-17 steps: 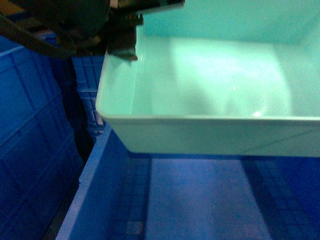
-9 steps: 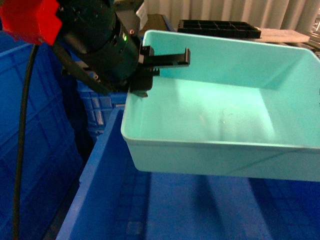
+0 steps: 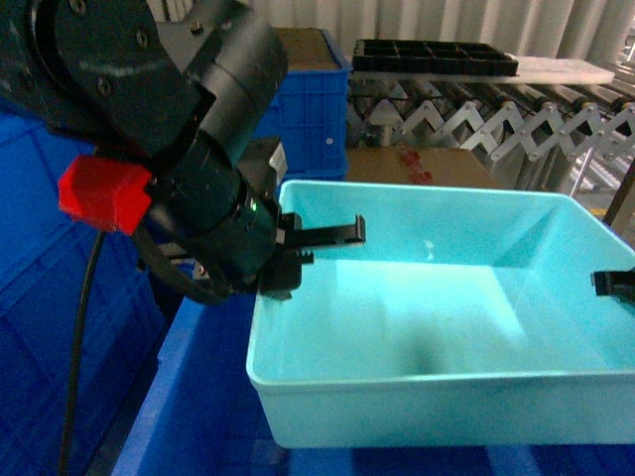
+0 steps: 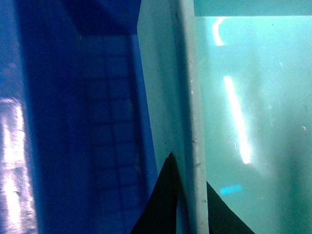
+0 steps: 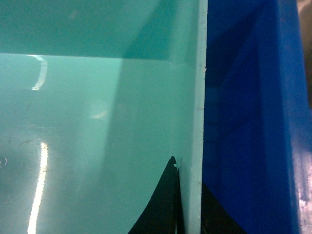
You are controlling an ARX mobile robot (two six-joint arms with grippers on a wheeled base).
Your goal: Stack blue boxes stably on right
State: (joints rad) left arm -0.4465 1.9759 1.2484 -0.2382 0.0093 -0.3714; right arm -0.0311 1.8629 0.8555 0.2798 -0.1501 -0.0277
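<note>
Behind the work area: pale curtains, a roller conveyor carrying a black compartment tray, and a stacked royal-blue crate at centre. More ribbed blue crates along the left edge.

Front and centre, a light turquoise tub, rectangular and shallow with a rolled rim, held inside a larger blue crate whose wall shows at lower left. Whether resting on that crate's floor or hanging just above it, cannot tell.

Left gripper, on a bulky black arm with a red block on its side, clamped over the tub's left wall; one black finger reaching inside over the rim. Left wrist view confirms: rim running up the middle, dark fingertips on either side of the wall, blue gridded crate floor to the left.

Right gripper, barely showing at the right edge, pinching the tub's right wall; right wrist view shows the rim between two dark fingertips, blue crate wall beyond.
</note>
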